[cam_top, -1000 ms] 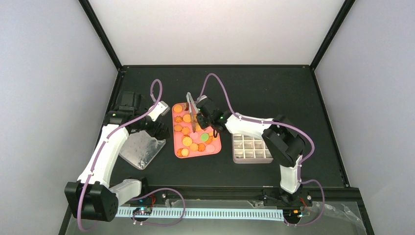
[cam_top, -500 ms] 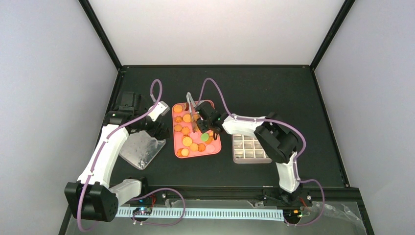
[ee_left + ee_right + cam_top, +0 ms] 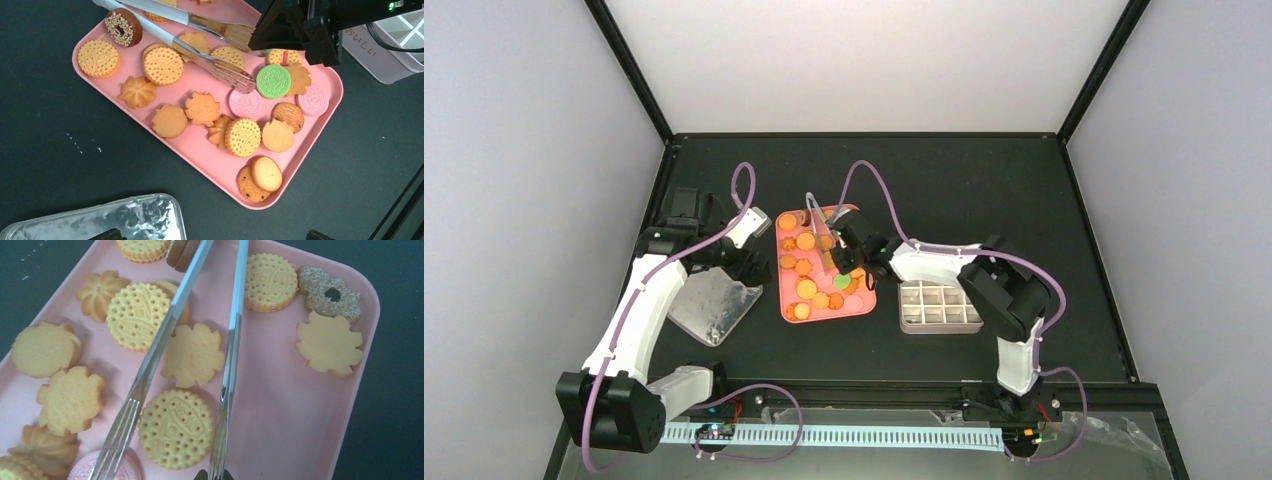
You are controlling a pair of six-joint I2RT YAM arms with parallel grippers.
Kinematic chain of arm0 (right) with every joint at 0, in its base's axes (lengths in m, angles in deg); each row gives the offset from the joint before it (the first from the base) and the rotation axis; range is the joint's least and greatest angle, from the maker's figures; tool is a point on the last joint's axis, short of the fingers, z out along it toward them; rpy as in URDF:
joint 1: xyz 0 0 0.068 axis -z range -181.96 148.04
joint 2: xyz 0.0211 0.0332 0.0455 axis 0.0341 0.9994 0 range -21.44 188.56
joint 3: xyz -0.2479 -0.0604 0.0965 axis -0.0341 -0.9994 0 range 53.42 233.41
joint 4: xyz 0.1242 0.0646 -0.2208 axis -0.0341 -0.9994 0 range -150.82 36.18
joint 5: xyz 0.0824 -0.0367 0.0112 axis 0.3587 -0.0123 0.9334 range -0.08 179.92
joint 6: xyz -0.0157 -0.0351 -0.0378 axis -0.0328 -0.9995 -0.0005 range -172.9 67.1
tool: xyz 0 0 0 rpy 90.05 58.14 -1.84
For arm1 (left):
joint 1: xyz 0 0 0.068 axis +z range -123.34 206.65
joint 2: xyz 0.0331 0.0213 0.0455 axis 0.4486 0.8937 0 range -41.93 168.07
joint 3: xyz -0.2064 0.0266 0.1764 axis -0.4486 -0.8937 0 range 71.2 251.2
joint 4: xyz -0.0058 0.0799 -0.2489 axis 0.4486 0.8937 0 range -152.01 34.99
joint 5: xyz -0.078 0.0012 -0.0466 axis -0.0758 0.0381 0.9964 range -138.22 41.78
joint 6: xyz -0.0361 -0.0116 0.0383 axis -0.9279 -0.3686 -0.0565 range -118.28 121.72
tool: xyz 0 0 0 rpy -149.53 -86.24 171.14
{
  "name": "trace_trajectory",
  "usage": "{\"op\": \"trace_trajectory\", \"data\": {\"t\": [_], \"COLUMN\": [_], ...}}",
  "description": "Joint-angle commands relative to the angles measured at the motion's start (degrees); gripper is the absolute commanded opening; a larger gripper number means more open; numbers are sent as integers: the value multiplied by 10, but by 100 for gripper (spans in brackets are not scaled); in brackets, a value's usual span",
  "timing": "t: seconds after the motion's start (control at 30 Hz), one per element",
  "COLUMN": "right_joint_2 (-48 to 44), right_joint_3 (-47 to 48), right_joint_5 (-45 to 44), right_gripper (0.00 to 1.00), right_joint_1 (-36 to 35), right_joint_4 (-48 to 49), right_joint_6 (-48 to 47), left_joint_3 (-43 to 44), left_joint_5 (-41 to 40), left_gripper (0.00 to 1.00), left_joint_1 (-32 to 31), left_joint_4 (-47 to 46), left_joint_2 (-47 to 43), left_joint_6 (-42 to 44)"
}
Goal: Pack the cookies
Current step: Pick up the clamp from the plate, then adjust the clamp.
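Lighting bright, even, diffuse from overhead. Soft, faint shadows sit close beside cookies [image 3: 176,429] and tongs [image 3: 156,352] on tray [image 3: 280,405]. Glare on foil pan [image 3: 125,220] and tong blades. Wrist views sharp. Top view coarse; black table [image 3: 984,180] shows little detail.

A matte black table [image 3: 984,180] is seen from above, enclosed on three sides by plain panels. A white back wall [image 3: 864,60] is set along the far edge, and a pale grey left wall [image 3: 524,150] and right wall [image 3: 1194,180] are set at the sides. The far corners are marked by slanting black struts [image 3: 629,70]. Everything is lit softly and evenly
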Motion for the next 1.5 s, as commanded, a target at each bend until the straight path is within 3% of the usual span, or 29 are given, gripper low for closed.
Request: {"op": "trace_trajectory", "data": {"t": [0.0, 0.27, 0.67, 1.27, 1.47], "right_joint_2": [-39, -99, -129, -105, -108], "right_joint_3": [-19, -53, -41, -6, -22], "right_joint_5": [-1, -76, -261, -342, -338], "right_gripper": [5, 1, 1, 1, 1], "right_joint_1": [-2, -30, -143, -215, -224], "right_joint_4": [33, 55, 71, 27, 40], "right_joint_6": [-3, -5, 5, -4, -5], "left_joint_3": [2, 3, 20, 67, 68], "left_joint_5": [17, 48, 112, 56, 56], "left_gripper": [96, 96, 95, 85, 84], "left_joint_1": [2, 3, -9, -96, -102], "left_joint_4": [8, 1, -60, -60, -67], "left_joint_2": [-4, -2, 50, 228, 239], "left_joint_6": [-2, -13, -133, -203, -208]}}
